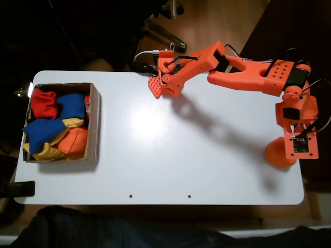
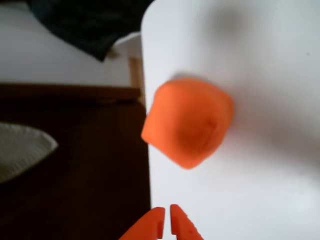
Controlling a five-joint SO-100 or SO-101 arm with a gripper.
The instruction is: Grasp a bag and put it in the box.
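Wrist view: the bag (image 2: 190,121) is orange and plump and sits on the white table (image 2: 270,190) right at its edge, with one corner hanging slightly over the rim toward 9 o'clock. It's at 12 o'clock from the gripper (image 2: 166,222) and clear of it, no contact. The claw tips are together with only a thin slit between them and nothing in it. Image is soft, so no fabric detail.

Fixed view: the gripper (image 1: 158,87) is at the table's (image 1: 207,170) 3 o'clock edge. The orange arm (image 1: 243,72) reaches in from its base (image 1: 289,144) at the 12 o'clock edge. The claw's orange is close to that of the bag under it, but I can pick out the bag there.

The box (image 1: 95,124) is brown cardboard, at the 9 o'clock end of the table and well apart from the gripper. Inside it:
- red bag (image 1: 44,102) at 11 o'clock
- blue bags (image 1: 44,132) across the middle
- yellow bags (image 1: 44,151) showing underneath
- another orange bag (image 1: 73,141) at 5 o'clock
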